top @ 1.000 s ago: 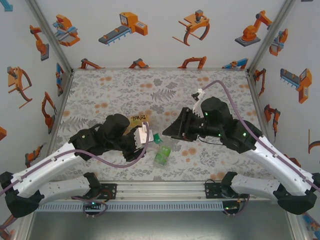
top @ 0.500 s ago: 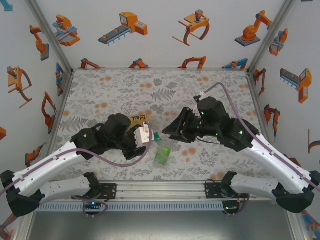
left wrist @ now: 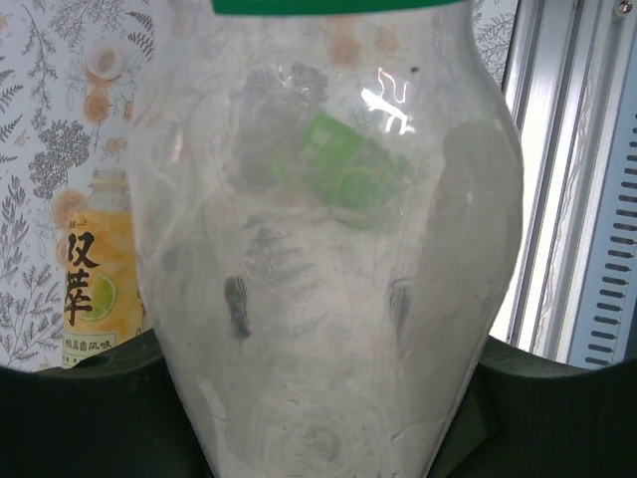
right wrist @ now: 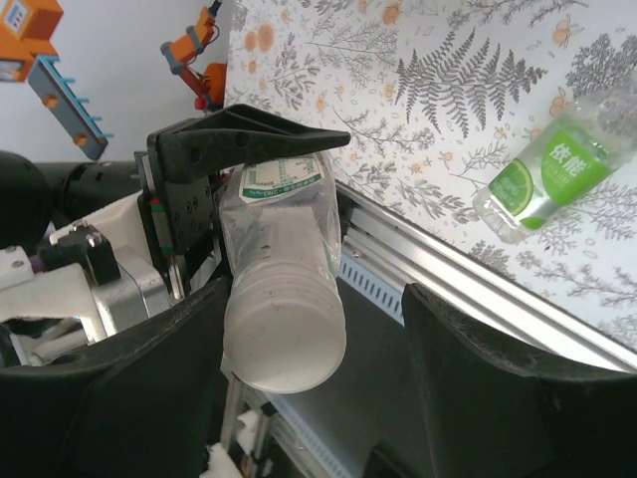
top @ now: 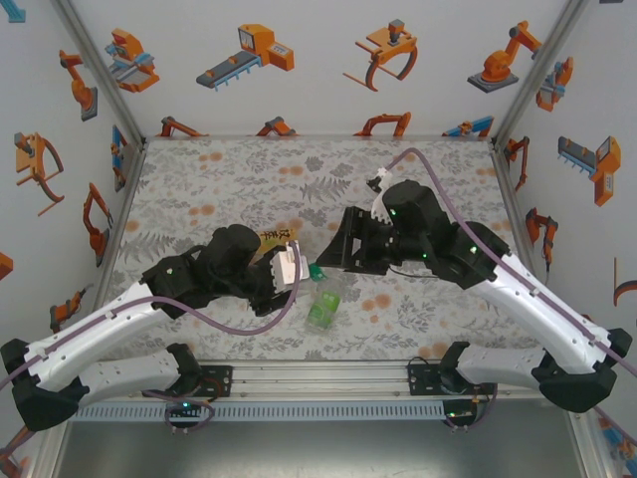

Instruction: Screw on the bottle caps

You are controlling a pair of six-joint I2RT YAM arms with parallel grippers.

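Observation:
My left gripper (top: 289, 267) is shut on the clear bottle (left wrist: 328, 249), whose green-white band (right wrist: 284, 174) lies under one black left finger (right wrist: 249, 139). The bottle's pale ribbed round end (right wrist: 285, 344) points into my right gripper (right wrist: 318, 329), whose jaws stand wide apart around it, the left one closest. Whether that end is a cap or the base, I cannot tell. A small green spot (top: 315, 271) sits between the two grippers. My right gripper (top: 330, 257) is open. The translucent green bottle (top: 323, 304) lies on the table. The amber bottle (left wrist: 90, 279) lies behind my left gripper.
The patterned table (top: 229, 169) is walled on three sides by panels with robot pictures. An aluminium rail (right wrist: 478, 289) runs along the near edge, close to the green bottle (right wrist: 552, 174). Free room lies across the far half of the table.
My right arm has turned its gripper slightly, with its open jaws around the end of the clear bottle. The left arm and its bottle have barely moved.

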